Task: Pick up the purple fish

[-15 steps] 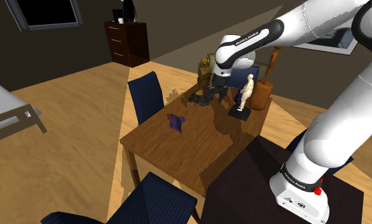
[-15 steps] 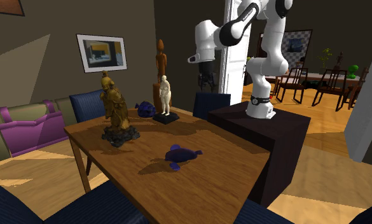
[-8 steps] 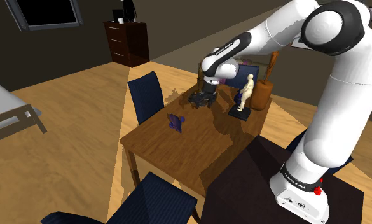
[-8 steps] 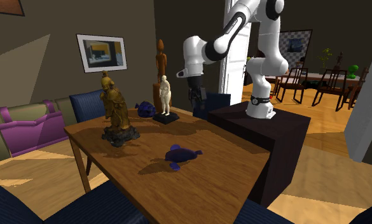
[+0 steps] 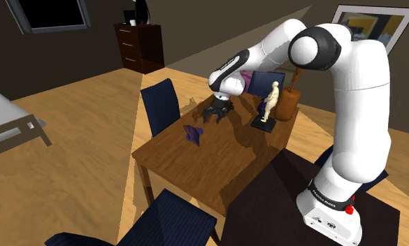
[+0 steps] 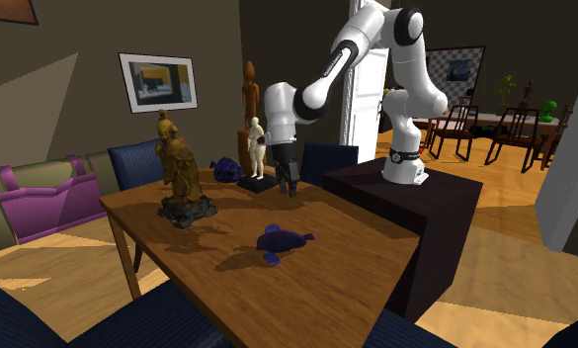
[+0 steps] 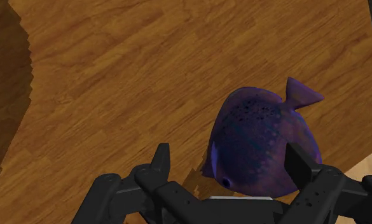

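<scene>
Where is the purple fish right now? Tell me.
In the shoulder view the purple fish lies on the wooden table, toward the view's left of the gripper, near the blue chair.

The wooden table [image 5: 196, 168] [image 6: 306, 282] carries a purple fish [image 5: 191, 133] [image 6: 282, 240] [image 7: 261, 143] lying flat on bare boards (dark speckles on its side). Well apart from the fish stand a golden statue [image 6: 178, 168] on a dark base and a cream figure [image 5: 269, 103] [image 6: 256, 148] on a black plinth, both upright.
</scene>
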### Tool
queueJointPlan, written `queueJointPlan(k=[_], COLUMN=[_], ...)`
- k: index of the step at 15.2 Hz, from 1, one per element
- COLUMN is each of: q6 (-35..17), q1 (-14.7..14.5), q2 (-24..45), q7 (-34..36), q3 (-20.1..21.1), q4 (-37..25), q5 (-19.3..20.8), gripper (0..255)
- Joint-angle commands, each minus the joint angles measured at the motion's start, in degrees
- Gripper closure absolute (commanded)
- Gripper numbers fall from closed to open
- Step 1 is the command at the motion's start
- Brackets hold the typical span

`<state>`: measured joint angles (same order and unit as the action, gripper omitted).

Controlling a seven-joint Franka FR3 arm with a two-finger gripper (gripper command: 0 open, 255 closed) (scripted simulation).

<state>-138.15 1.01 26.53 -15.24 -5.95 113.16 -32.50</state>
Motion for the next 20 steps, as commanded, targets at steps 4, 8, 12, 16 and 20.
queueJointPlan(k=[4,8,12,16,20], q6=[-0.7,-1.8,-3.3,-3.5,-3.5], q1=[2.0,2.6,2.9,3.0,3.0], q2=[11.5,14.9,17.4,17.8,17.8], q7=[-1.2,-2.0,-3.1,-3.3,-3.3], q3=[2.5,3.3,3.9,4.0,4.0], q4=[-11.5,-13.8,-14.7,-14.9,-14.9], q5=[-4.1,-5.1,-5.9,-6.0,-6.0], gripper=[0,0,0,255,255])
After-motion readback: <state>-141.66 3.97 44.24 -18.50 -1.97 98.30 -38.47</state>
